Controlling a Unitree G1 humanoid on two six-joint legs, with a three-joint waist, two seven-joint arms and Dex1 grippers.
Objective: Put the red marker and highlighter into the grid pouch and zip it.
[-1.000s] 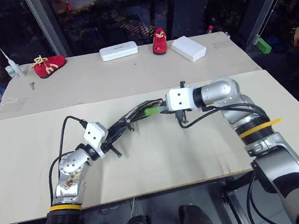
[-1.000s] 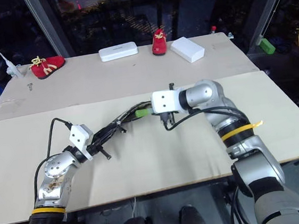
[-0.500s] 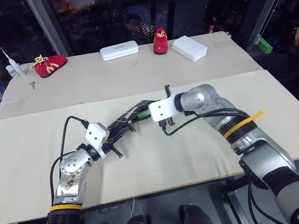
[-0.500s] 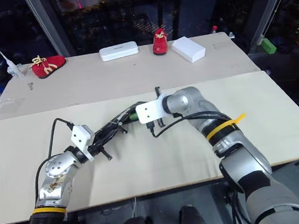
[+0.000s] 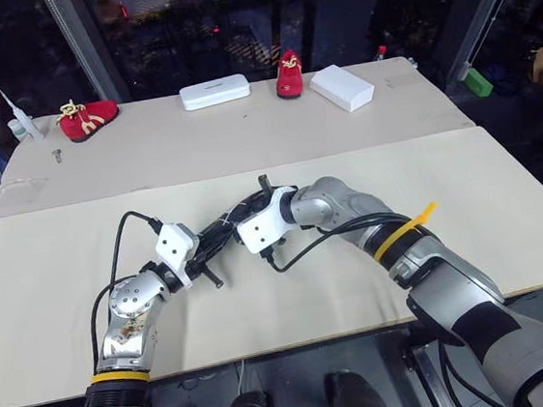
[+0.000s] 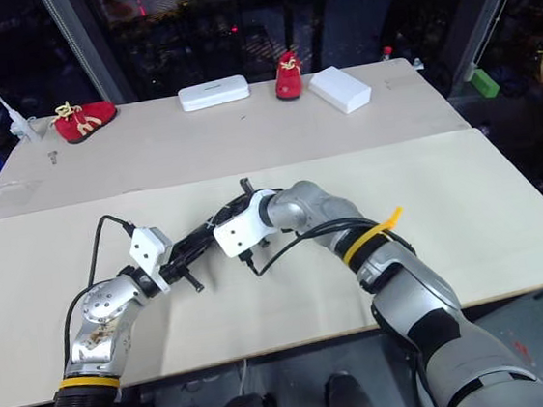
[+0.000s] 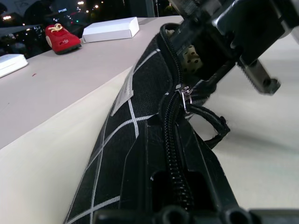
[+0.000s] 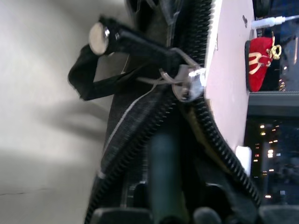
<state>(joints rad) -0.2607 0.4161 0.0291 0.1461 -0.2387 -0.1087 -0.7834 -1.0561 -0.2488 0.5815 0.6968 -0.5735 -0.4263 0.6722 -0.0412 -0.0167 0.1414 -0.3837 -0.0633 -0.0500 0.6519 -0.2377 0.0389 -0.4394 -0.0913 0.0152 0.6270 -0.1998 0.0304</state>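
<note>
Highlighter [image 8: 163, 158]: now sunk between my right claw's [image 5: 245, 228] half-parted fingers into grid pouch [image 7: 140, 140].
Left claw [image 5: 209, 252] clamps pouch; zipping remains.

Around the grid pouch [image 5: 238, 212] the near table [image 5: 290, 289] lies bare on every side. Beyond it, well apart, stand two red shoes [image 5: 88, 118], a white case [image 5: 214, 93] and a white box [image 5: 342, 87].

The pouch [image 7: 140, 116] is showing black cloth with white grid lines and a black zipper. The highlighter [image 8: 163, 168] is looking green inside it. The surface [image 5: 273, 126] is looking pale tan. Two shoes [image 5: 88, 118] are showing red with yellow laces. The case [image 5: 214, 93] and box [image 5: 342, 87] are looking white.
</note>
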